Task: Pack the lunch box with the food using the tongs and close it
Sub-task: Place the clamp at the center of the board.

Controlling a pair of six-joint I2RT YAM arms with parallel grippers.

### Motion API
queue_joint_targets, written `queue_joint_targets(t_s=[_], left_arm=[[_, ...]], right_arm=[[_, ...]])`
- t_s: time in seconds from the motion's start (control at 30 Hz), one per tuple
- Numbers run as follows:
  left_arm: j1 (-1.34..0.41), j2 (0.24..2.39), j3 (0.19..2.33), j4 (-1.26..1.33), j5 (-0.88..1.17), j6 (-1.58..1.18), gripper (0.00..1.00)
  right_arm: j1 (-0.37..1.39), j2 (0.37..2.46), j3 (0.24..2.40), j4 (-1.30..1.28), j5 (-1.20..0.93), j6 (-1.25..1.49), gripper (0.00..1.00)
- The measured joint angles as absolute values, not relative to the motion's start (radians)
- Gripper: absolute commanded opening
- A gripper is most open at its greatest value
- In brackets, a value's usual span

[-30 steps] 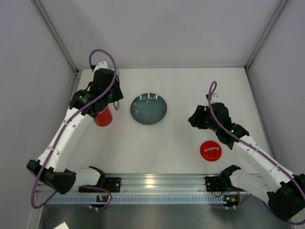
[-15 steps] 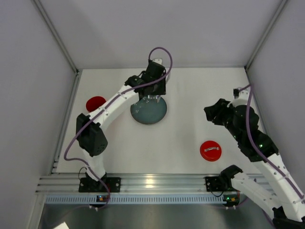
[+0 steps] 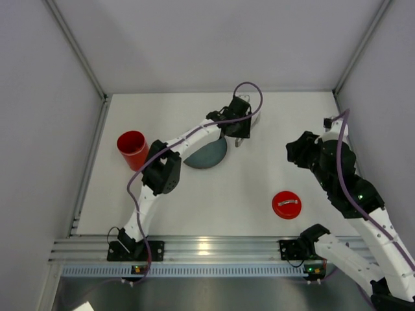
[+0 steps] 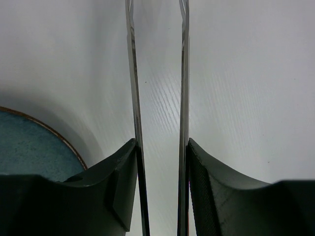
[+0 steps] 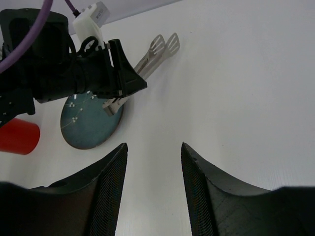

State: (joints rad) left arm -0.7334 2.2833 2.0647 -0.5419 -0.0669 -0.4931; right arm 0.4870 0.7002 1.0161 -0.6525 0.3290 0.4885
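The red lunch box [image 3: 132, 150] stands upright and uncovered at the left; its side also shows in the right wrist view [image 5: 17, 135]. My left gripper [image 3: 238, 131] reaches over the blue-grey plate [image 3: 209, 155] and hangs just right of it. It is shut on the silver tongs [image 4: 134, 98], one thin arm against each finger [image 4: 160, 142]. The tongs' flat tips [image 5: 165, 46] point away from the plate [image 5: 91, 123], above bare table. My right gripper [image 3: 295, 152] [image 5: 152, 145] hangs open and empty at the right. No food shows in any view.
The flat red lid [image 3: 286, 205] with a grey strip lies on the table at the front right, near my right arm. Grey walls enclose the table on three sides. An aluminium rail [image 3: 207, 246] runs along the near edge.
My left arm has swung with the tongs from over the lunch box, across the plate, to the plate's right side. The right arm has drawn back towards the right wall.
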Motion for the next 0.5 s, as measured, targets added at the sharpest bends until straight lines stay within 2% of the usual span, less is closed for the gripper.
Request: queue_joint_targets(t_s=[0.2, 0.5], left_arm=[[-0.745, 2.362, 2.065, -0.5, -0.039, -0.489, 0.52], [-0.783, 2.428, 2.065, -0.461, -0.045, -0.468, 0.69]], right_arm=[[0.487, 0.719, 1.016, -0.653, 0.34, 0.477, 0.49], [0.487, 0.728, 1.006, -0.652, 0.33, 0.471, 0.49]])
